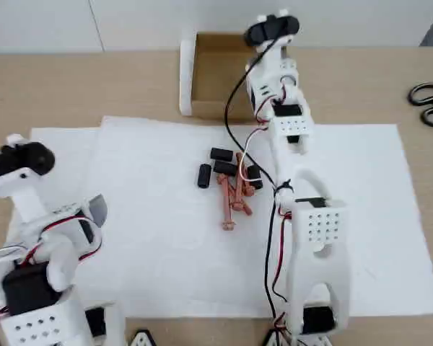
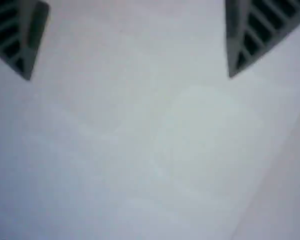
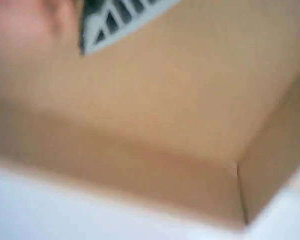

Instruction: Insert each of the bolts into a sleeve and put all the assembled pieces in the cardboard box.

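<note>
Several copper bolts (image 1: 232,196) and black sleeves (image 1: 221,154) lie in a loose pile on the white sheet (image 1: 151,238) at mid-table. The cardboard box (image 1: 211,72) stands at the back. My right arm (image 1: 283,108) stretches over it, and the right wrist view looks onto the box's brown floor and corner (image 3: 190,115). There my right gripper (image 3: 72,45) holds a blurred pinkish bolt (image 3: 25,20) beside its ribbed finger (image 3: 120,22). My left gripper (image 2: 127,76) hangs open over bare sheet at the front left (image 1: 94,210), well apart from the pile.
Black scissors (image 1: 429,102) lie at the table's back right edge. Cables (image 1: 270,216) run along the right arm, close to the pile. The sheet has free room between the pile and the left arm.
</note>
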`<state>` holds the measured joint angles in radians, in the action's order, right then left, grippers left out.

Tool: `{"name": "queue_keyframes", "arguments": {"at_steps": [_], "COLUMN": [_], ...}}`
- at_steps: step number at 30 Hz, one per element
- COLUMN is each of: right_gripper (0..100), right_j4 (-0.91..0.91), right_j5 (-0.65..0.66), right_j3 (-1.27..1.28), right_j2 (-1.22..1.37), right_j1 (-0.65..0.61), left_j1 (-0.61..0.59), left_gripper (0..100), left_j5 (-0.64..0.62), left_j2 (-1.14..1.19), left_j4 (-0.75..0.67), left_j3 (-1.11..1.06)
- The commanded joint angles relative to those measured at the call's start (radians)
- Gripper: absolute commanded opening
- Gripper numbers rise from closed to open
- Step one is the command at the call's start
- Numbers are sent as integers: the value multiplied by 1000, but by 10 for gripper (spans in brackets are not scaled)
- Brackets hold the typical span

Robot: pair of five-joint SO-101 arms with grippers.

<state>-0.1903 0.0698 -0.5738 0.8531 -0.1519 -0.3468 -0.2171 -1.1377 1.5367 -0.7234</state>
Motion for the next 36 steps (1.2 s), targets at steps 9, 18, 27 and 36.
{"name": "queue_keyframes", "arguments": {"at_steps": [9,18,27,36], "right_gripper": [249,249,249,249], "right_j4": [-88,-516,-1202,-1494], "right_j5": [9,5,3,-61], "right_j3": [-221,-270,-265,-265], "right_j2": [-110,-390,-679,-691], "right_j1": [5,1,1,-4], "left_j1": [0,0,2,-2], "left_gripper": [239,239,238,239], "left_j5": [8,9,123,130], "left_j2": [-11,-11,-11,-11], "left_j4": [3,3,5,-3], "left_j3": [45,45,47,53]}}
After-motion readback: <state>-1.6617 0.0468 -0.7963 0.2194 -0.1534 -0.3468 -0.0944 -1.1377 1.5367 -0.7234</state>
